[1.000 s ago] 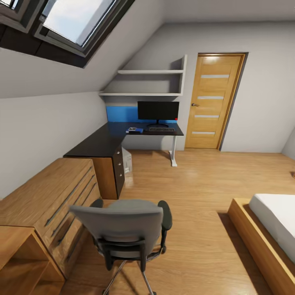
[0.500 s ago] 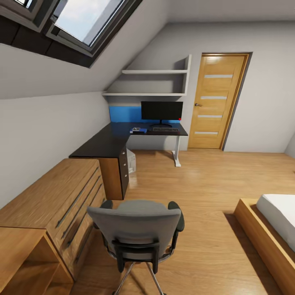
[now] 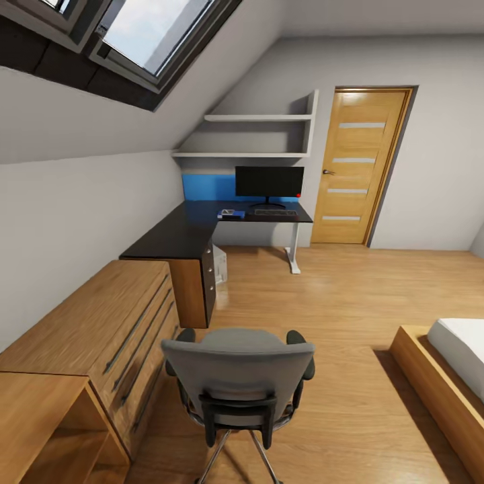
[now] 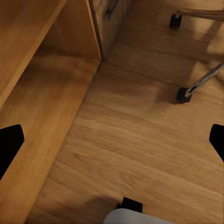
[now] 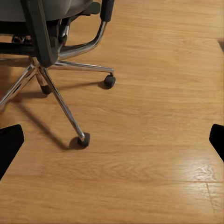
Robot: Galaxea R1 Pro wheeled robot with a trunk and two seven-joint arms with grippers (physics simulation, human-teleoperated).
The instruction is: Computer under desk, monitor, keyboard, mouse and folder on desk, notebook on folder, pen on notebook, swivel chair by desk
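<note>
The grey swivel chair (image 3: 238, 373) stands on the floor in front of me, its back toward me, well short of the black desk (image 3: 178, 235). On the desk stand the monitor (image 3: 269, 181) and the keyboard (image 3: 272, 212) in front of it. The blue folder (image 3: 230, 214) lies left of the keyboard with something dark on it. Mouse, notebook and pen are too small to make out. The pale computer (image 3: 220, 265) sits under the desk. My left gripper (image 4: 112, 142) hangs open over the floor beside the chair's casters (image 4: 184, 93). My right gripper (image 5: 112, 142) is open near the chair's base (image 5: 60, 100).
Oak drawers (image 3: 101, 323) and an open oak shelf unit (image 3: 47, 430) line the left wall. A bed (image 3: 450, 363) on a wooden frame is at the right. The oak door (image 3: 356, 165) is shut beyond the desk, and wood floor lies between chair and desk.
The whole head view has shifted, so the camera has moved; desk and chair now sit further right in the picture. Nothing on the desk has visibly changed.
</note>
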